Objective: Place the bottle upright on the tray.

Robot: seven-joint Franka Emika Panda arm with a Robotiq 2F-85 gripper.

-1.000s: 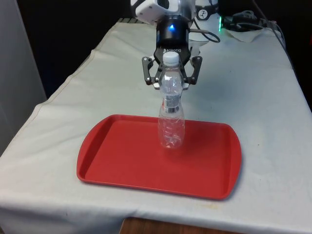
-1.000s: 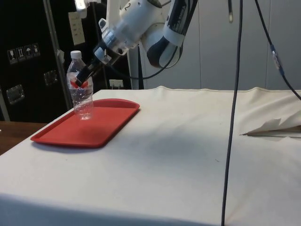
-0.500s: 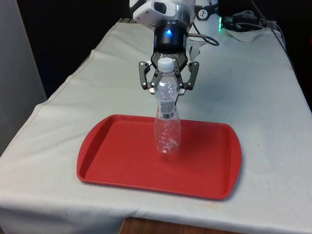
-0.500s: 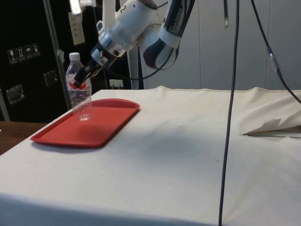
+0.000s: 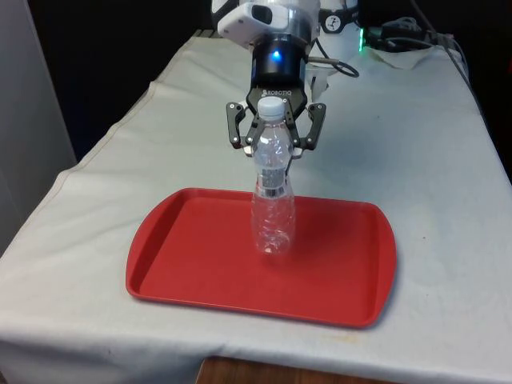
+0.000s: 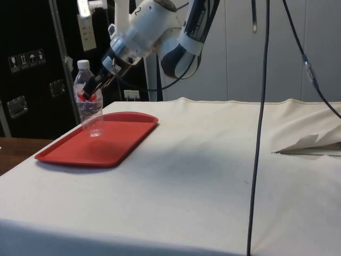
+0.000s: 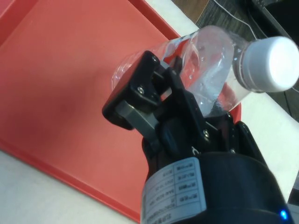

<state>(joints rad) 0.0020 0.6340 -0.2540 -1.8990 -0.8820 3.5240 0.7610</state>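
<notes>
A clear plastic bottle [image 5: 272,216] with a white cap stands upright, leaning very slightly, near the middle of the red tray [image 5: 192,256]. I cannot tell whether its base touches the tray floor. My gripper [image 5: 274,152] is shut on the bottle's upper body, just under the neck. In the side view the bottle [image 6: 91,114] is over the far part of the tray [image 6: 122,133], with the gripper [image 6: 88,95] reaching down to it at a slant. The wrist view has one finger [image 7: 140,95] pressed against the bottle [image 7: 210,60] above the tray [image 7: 56,70]; the other finger is hidden.
The tray lies near the table's front edge in the front view, with white cloth [image 5: 432,160] around it. Cables [image 5: 408,36] lie at the far end. In the side view a dark cable [image 6: 258,133] hangs over the table and the cloth is creased [image 6: 309,144].
The gripper and the bottle in it have shifted together a little towards the front view's left and nearer the camera, and the bottle's base sits lower over the tray.
</notes>
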